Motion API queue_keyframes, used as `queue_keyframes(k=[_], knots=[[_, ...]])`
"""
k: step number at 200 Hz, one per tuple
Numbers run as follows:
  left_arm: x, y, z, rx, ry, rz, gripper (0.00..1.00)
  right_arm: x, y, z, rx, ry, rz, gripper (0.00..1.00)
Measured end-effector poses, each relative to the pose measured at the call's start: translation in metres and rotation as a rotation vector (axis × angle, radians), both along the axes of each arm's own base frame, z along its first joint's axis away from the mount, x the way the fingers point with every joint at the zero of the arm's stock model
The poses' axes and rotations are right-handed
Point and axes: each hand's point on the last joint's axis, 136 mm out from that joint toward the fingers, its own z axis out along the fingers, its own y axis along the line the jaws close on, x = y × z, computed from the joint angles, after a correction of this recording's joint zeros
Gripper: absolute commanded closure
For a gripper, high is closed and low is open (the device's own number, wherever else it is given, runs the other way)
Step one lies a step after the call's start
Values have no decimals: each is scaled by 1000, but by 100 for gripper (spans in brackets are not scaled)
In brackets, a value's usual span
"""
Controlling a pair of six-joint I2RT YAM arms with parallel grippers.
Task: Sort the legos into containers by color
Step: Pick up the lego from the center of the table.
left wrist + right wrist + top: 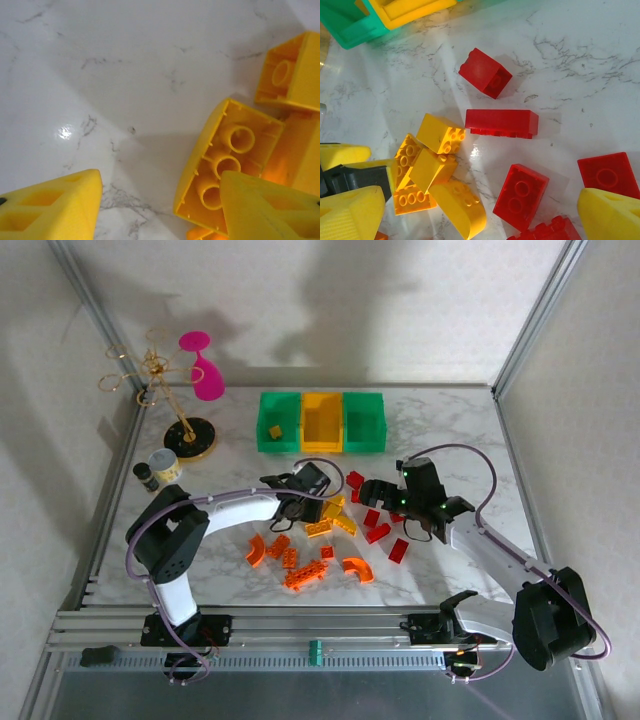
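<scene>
Yellow legos (335,515) lie mid-table, with red ones (378,530) to their right and orange ones (300,565) in front. At the back stand the containers: a green bin (279,422) with a yellow brick (274,430) in it, a yellow bin (322,420) and another green bin (364,421). My left gripper (300,490) (161,180) is open just above the marble. Its right finger overlaps an upturned yellow brick (220,165), and bare table lies between the fingers. My right gripper (375,492) (481,200) is wide open above a red brick (521,195) and a curved yellow one (460,205).
A gold stand (188,437) with a pink glass (205,365) stands at the back left. Beside it are a small round cup (165,466) and a dark little jar (146,476). An aluminium rail (300,625) runs along the near edge, and walls close in both sides.
</scene>
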Motion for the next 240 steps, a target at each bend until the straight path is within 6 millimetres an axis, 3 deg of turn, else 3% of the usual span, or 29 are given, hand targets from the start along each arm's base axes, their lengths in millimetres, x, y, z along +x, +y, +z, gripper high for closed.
queue_keyframes(k=[107, 169, 240], knots=[[-8, -20, 0, -60, 28, -91, 41, 1, 1, -7, 0, 24, -3, 1], [-6, -21, -20, -15, 60, -108, 44, 1, 1, -11, -6, 37, -3, 1], [4, -26, -24, -7, 55, -125, 65, -1, 3, -14, -1, 52, 7, 1]])
